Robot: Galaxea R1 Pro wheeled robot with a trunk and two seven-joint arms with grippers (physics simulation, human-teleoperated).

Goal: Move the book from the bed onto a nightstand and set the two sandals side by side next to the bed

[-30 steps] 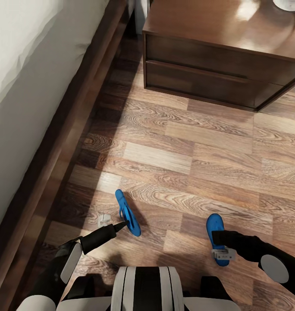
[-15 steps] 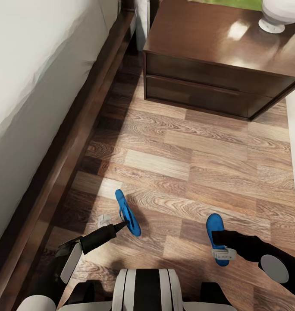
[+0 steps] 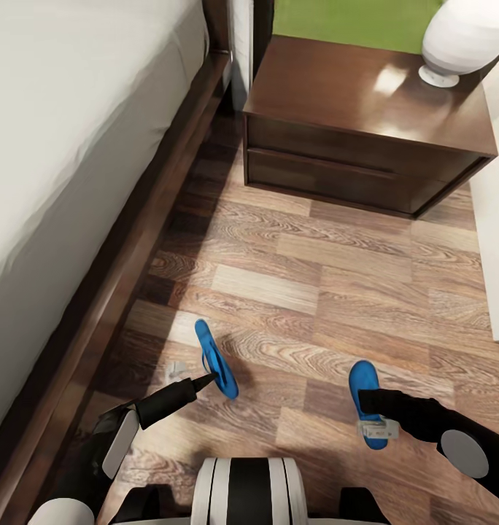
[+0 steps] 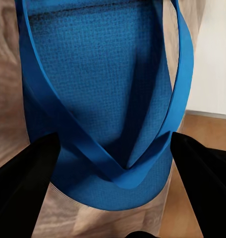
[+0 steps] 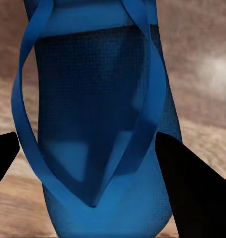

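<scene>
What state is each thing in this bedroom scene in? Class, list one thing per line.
Left sandal: tilted on edge, between the left gripper fingers.
Right sandal: flat-looking, strap up, between the right gripper fingers.
Left gripper: shut on a sandal.
Right gripper: shut on a sandal.
Nightstand: drawers closed, a white lamp on top.
Bed: mattress bare where seen.

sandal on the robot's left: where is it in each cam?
Head view: left sandal, lower left of centre, near the bed side.
Left wrist view: left sandal, centre, close up.
Right wrist view: the blue sole there is the other sandal.
Shared landmark: wood-plank floor.
</scene>
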